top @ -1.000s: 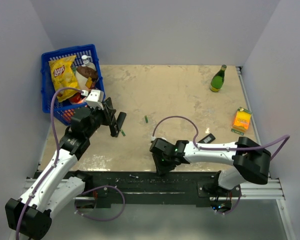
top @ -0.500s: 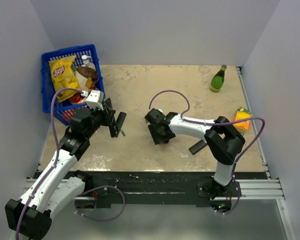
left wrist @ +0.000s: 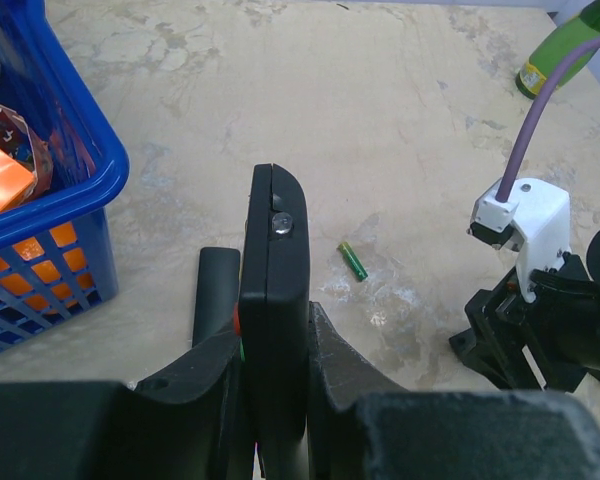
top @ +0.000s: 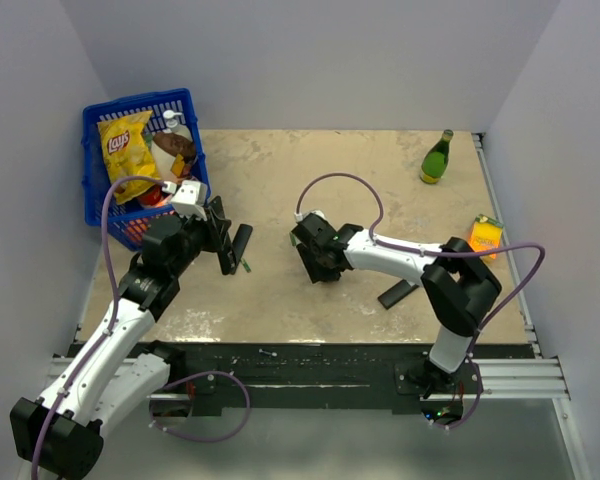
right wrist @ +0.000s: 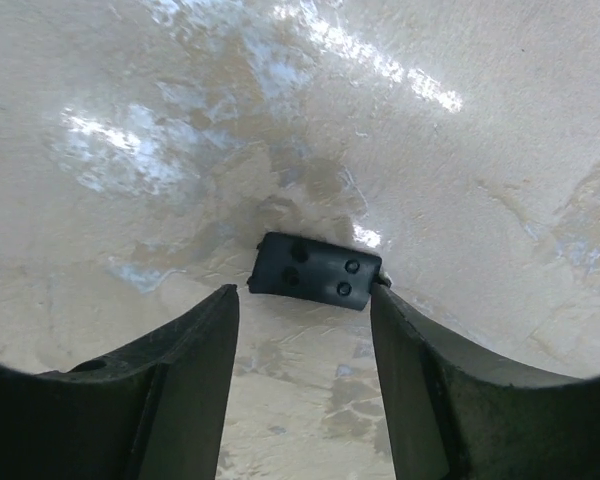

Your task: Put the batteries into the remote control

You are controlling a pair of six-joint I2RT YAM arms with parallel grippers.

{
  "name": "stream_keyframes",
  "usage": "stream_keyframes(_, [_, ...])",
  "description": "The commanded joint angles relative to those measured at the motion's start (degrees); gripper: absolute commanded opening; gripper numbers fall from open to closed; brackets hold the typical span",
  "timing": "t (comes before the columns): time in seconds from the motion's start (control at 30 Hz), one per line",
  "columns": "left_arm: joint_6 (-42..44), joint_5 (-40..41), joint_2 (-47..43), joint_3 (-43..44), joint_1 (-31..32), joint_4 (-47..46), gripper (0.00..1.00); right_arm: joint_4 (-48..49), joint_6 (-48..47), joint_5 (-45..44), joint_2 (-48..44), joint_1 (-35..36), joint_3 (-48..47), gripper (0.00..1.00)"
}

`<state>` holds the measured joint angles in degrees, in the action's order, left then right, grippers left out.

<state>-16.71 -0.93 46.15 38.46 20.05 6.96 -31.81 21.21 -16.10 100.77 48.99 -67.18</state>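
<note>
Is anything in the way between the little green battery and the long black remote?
Nothing visible. The small green cylindrical battery lies on bare beige table just right of the long black remote, which the left tool clamps. The right arm stands farther right, beyond the battery.

left arm (top: 115, 325): white tubes, black joints | right arm (top: 390, 258): same white and black | cables (top: 104, 220): thin, purple, one per arm, white plug (left wrist: 525, 215) | right gripper (right wrist: 302, 292): smooth black curved fingers (right wrist: 180, 370) | base (top: 300, 365): flat black metal rail
</note>
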Motion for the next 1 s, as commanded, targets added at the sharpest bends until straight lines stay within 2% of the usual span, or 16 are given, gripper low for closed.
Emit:
stream_keyframes(0.0, [1.2, 0.2, -0.4, -0.1, 0.2, -2.3, 0.0, 1.8, -2.4, -3.1, 1.0, -0.6, 0.7, 0.56])
stream_keyframes(0.1, [1.2, 0.1, -0.4, -0.1, 0.1, -2.4, 0.0, 4.2, -3.2, -0.5, 1.1, -0.6, 1.6, 0.53])
stream_keyframes(0.27, [1.3, 0.1, -0.4, -0.1, 0.1, -2.4, 0.0, 5.2, -2.8, 1.3, -0.5, -0.7, 1.8, 0.52])
stream_keyframes(0.47, [1.2, -0.4, -0.2, -0.2, 0.1, -2.4, 0.0, 3.0, 1.6, -1.1, -4.4, -1.0, 2.5, 0.53])
stream_keyframes(0.63, [1.2, -0.7, -0.4, -0.2, 0.1, -2.5, 0.0, 5.2, 4.6, 6.1, -8.3, -6.6, 7.7, 0.48])
stream_keyframes(0.8, [1.2, -1.5, -0.2, -0.2, 0.1, -2.7, 0.0, 13.3, -1.5, 12.2, -14.1, -6.5, 13.6, 0.48])
stream_keyframes(0.97, [1.0, -2.2, 0.2, -0.2, 0.1, -2.7, 0.0, 16.3, -6.4, 10.6, -15.0, -3.8, 12.8, 0.48])
